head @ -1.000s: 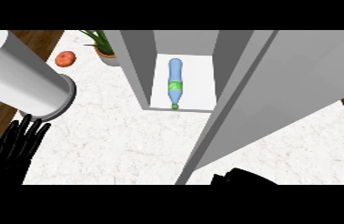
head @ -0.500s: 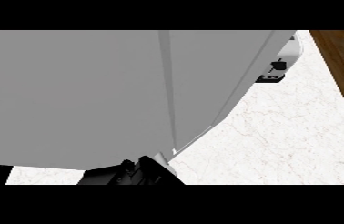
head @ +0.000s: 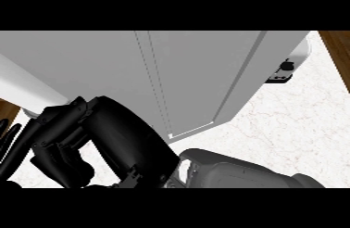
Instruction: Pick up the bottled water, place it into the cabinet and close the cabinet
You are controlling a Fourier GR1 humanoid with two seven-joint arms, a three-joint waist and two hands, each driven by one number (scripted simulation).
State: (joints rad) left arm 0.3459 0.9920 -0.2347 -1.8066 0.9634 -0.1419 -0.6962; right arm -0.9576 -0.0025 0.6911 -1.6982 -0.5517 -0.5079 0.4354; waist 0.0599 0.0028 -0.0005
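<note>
Head view: grey cabinet (head: 171, 74) fills the upper frame, door still partly open in front, so bottled water isn't visible. Right hand (head: 96, 139), black, sits against the door's lower left; can't tell its finger state. Left hand (head: 10, 141) shows straight fingers at the left edge. White marble counter (head: 294, 125) at right.

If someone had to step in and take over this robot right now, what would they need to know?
Right hand: big in the lower left of the view, in front of the cabinet; whether its fingers are open or curled cannot be told.
Left hand: only straight fingers show at the left edge, resting.
Bottle: not visible now; a second ago it lay inside the open cabinet.
Done: the bottle was put in, and the cabinet front now shows as flat grey panels, but the door is still partly open.
Left: push the door fully shut, then pull the right arm back.
</note>
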